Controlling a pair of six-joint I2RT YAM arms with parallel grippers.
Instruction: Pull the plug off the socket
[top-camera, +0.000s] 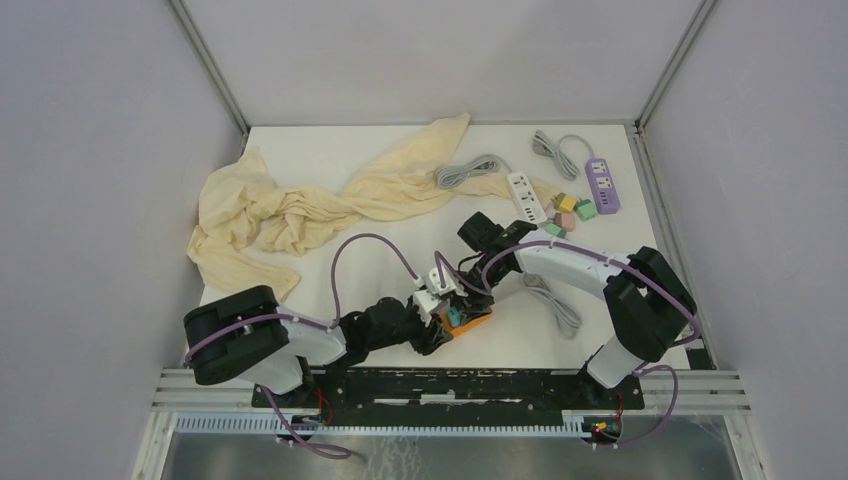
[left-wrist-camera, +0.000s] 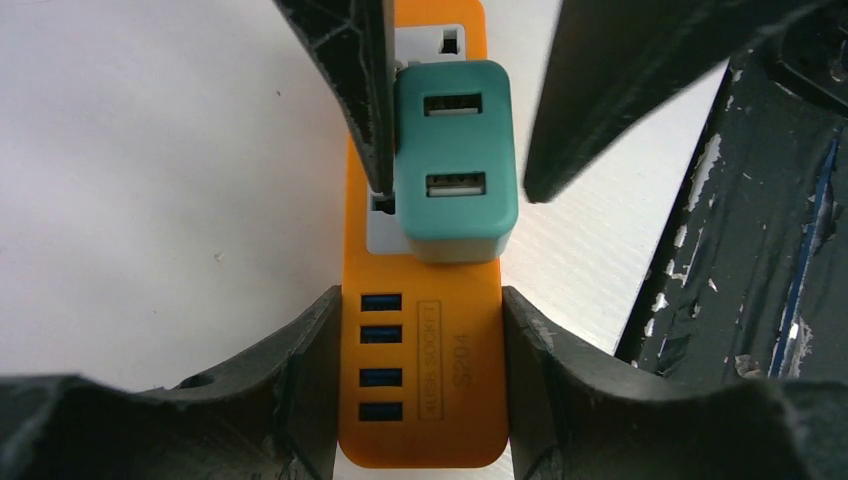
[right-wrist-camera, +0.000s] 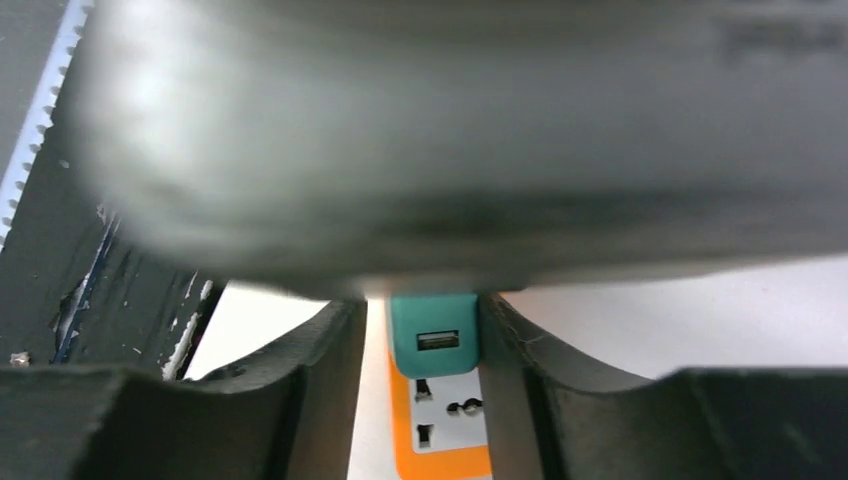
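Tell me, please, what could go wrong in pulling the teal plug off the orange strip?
The right claw may slip: one finger seems not quite against the teal plug. The left claw clamps the orange strip only at its USB end, so it could tilt up with the plug.

light: bright, even, soft shadows | blur: right wrist view — upper half smeared
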